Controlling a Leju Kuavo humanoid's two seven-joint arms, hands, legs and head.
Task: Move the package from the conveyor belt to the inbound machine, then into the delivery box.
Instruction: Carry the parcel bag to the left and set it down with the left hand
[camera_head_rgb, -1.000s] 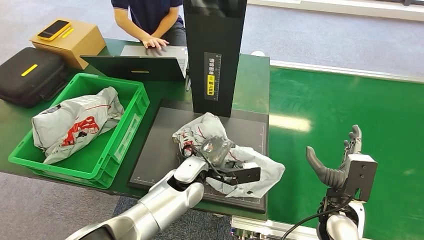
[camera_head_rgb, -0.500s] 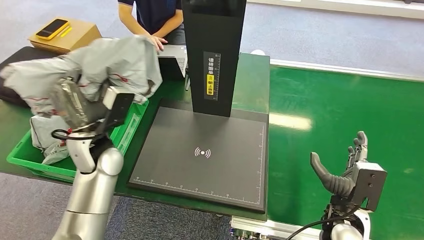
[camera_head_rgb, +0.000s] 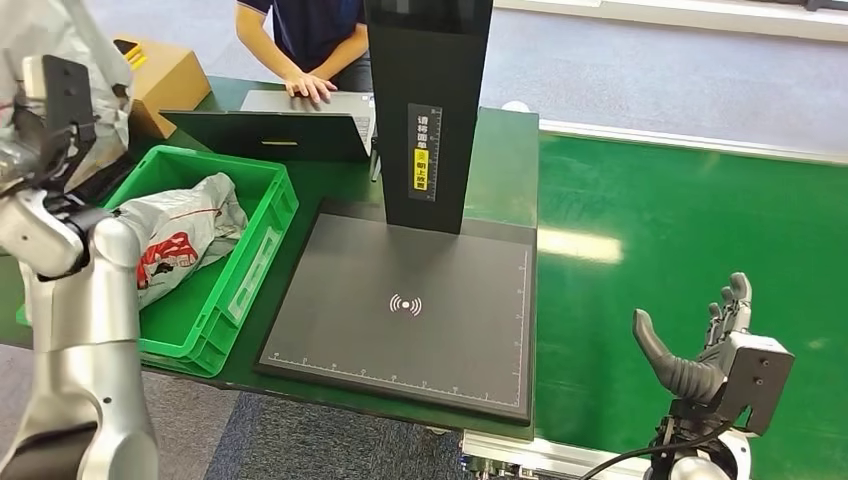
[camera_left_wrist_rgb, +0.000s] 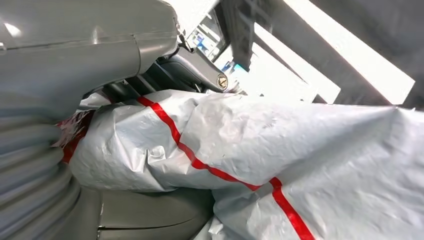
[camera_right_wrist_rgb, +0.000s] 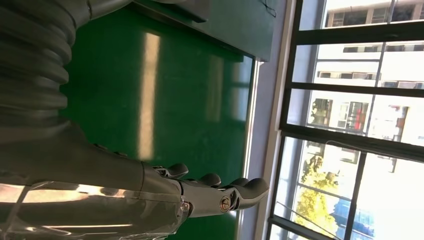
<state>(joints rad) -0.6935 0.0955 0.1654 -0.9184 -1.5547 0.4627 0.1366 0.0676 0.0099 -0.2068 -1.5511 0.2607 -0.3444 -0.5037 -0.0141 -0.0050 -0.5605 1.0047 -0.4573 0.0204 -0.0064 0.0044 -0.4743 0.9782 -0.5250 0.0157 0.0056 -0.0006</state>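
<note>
crinkled glossy plastic package (camera_left_wrist_rgb: 260, 145), matt scanner plate (camera_head_rgb: 400, 320)

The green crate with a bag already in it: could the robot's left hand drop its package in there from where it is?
Probably yes: the left hand holds the package raised beside the open-topped green crate.

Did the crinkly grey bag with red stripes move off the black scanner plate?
Yes. The grey plastic package left the black scanner plate; the left hand now holds it high beyond the green crate's far-left end.

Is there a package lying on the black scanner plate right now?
No, the black scanner plate is bare; the left hand holds the grey package up.
</note>
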